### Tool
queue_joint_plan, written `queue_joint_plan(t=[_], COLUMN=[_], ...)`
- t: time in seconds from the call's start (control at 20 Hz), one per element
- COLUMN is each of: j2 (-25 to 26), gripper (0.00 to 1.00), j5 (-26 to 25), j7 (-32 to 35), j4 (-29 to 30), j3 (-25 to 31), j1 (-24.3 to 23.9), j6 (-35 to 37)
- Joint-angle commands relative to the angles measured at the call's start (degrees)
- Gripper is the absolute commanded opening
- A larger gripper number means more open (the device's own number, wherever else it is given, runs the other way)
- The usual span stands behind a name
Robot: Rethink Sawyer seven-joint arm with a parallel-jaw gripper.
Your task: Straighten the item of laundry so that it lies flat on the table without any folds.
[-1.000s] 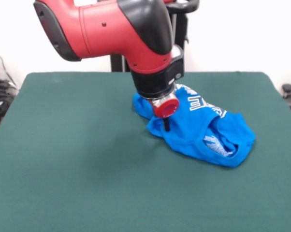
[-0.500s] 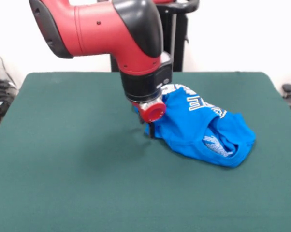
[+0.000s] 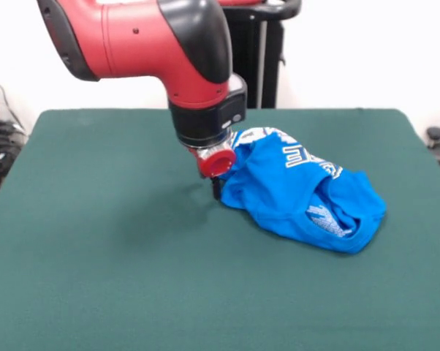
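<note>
The red and black arm (image 3: 154,44) is brought down over the table (image 3: 96,256), its gripper (image 3: 217,189) lowered to the left edge of the blue T-shirt (image 3: 300,194). Only a dark fingertip is seen below the red disc at the wrist, pressed against the cloth's edge; whether the fingers are spread or closed on the fabric cannot be told, since they are hidden by the wrist and the shirt.

The table is covered in dark green cloth and is backed by a plain white wall (image 3: 366,51). The T-shirt is found right of centre, bunched in a crumpled heap, with white lettering (image 3: 297,156) shown on its upper fold and a white pattern (image 3: 324,217) inside a fold near its lower right.

Compared with a second ago, the arm has been shifted leftward, while the heap has stayed in place.
</note>
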Motion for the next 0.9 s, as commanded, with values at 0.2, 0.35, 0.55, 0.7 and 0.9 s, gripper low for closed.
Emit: queue_joint_plan(t=[0.2,0.35,0.55,0.7,0.9], j2=[4.33,5.16,5.51,5.81,7.53], gripper=[1.0,1.0,1.0,1.0,1.0], j5=[5.24,5.19,4.08,3.12,1.76], j7=[-8.17,-8.41,-7.86,-7.62,-8.38], j4=[7.15,6.86,6.78,6.43,5.36], j3=[6.6,6.83,6.4,6.18,6.54], j1=[-2.33,-2.51,-2.11,-1.76,-2.14], j6=[1.28,0.8,-1.54,-3.14,-5.94])
